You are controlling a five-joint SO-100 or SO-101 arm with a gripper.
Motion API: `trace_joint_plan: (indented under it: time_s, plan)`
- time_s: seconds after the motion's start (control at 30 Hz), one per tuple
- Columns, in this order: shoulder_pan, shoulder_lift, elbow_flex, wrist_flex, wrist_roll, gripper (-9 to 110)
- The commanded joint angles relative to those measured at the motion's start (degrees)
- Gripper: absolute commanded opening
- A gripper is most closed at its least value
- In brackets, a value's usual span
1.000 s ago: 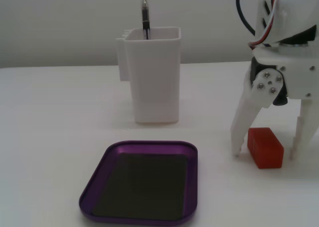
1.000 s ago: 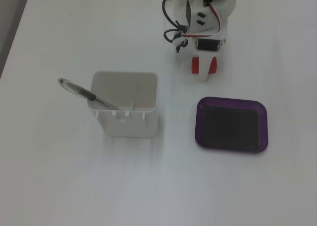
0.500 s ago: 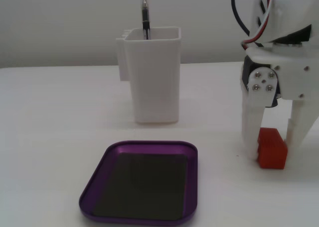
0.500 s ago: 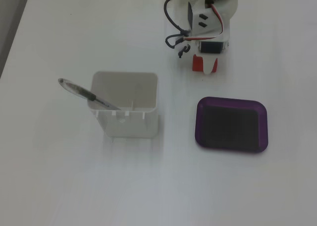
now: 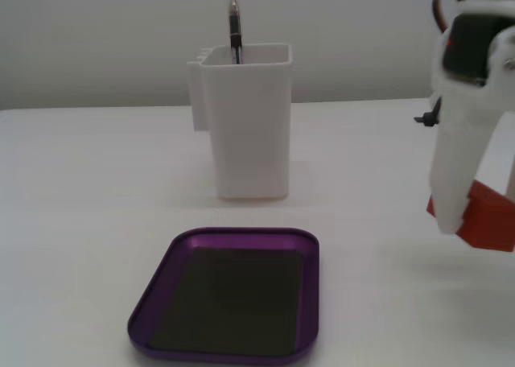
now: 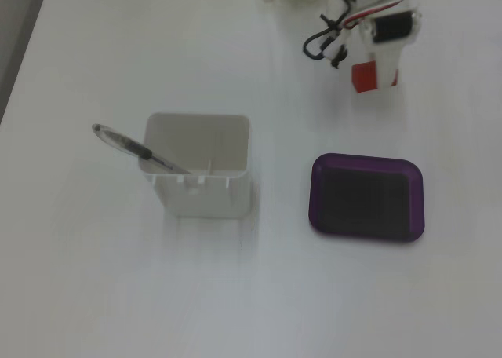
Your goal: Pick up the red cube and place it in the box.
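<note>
Red cube [image 5: 488, 216] sits between the white fingers of the gripper [image 5: 483, 214] at the right edge of a fixed view taken from table level; the near finger [image 5: 455, 170] covers its left part, and the second finger is cut off by the picture's edge. The fingers are closed on the block, and a soft shadow lies on the table [image 5: 80, 182] below it, so the block appears raised clear of the surface. In a fixed view from above, the red cube [image 6: 369, 75] shows as a small red patch under the gripper [image 6: 375, 79], near the top of the picture, with black cables looping just to its left.

Purple box [image 5: 310, 290] lies flat on the table in the foreground of the low view, its dark inner bottom bare. From above, the box [image 6: 316, 197] lies below the cube in the picture and apart from it.

White container [image 5: 245, 125] stands upright behind the box in the low view, with a dark pen [image 5: 234, 29] rising from it. From above, the container [image 6: 200, 197] is to the left of the box, and the pen [image 6: 129, 144] leans out over its left rim.
</note>
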Motion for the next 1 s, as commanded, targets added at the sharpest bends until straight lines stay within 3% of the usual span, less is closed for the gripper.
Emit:
trace_joint_plan:
  time_s: [0.0,0.27,0.6,0.97]
  plan:
    - [-3.0,6.0,-1.1,-0.4,-0.5,-1]
    - [-3.5,2.8,-6.2,-3.7,1.9,-1]
    - [-2.9,-18.4,-32.3,-2.9,9.1,-1]
    - [2.0,-40.0,-57.0,8.3,12.8,-1]
